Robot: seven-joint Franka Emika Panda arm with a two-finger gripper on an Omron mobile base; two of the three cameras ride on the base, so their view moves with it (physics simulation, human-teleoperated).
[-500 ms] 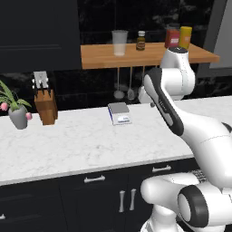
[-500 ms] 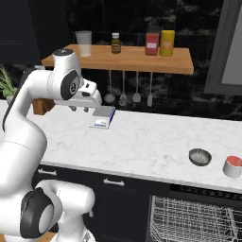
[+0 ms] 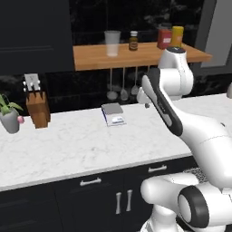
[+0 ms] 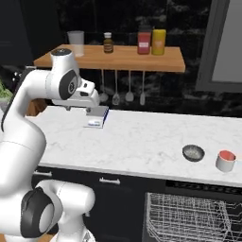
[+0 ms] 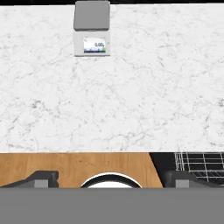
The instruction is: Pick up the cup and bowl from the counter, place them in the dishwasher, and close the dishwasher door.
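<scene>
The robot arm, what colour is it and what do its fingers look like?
The arm is glossy white with rounded, chunky segments and dark grey-black rings at its joints. A dark strip runs along one segment in the left base view. The tool has two small dark grey, blocky fingertips. No cables show.

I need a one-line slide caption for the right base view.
Bowl and cup wait on the counter above the dishwasher rack.

1. Kitchen scale [image 3: 113,114]: small grey unit with a white display face; reference landmark for the items below.
2. Wooden shelf [image 3: 136,55]: mounted on the dark wall above the scale.
3. Tumbler [image 3: 112,43], brown bottle [image 3: 133,40], red jar [image 4: 144,42], yellow jar [image 4: 159,41]: upright in a row on the shelf.
4. Utensils [image 4: 116,90]: hang under the shelf, behind the scale.
5. Knife block [image 3: 36,102]: left of the scale.
6. Potted plant [image 3: 9,114]: left of the scale, beyond the knife block.
</scene>
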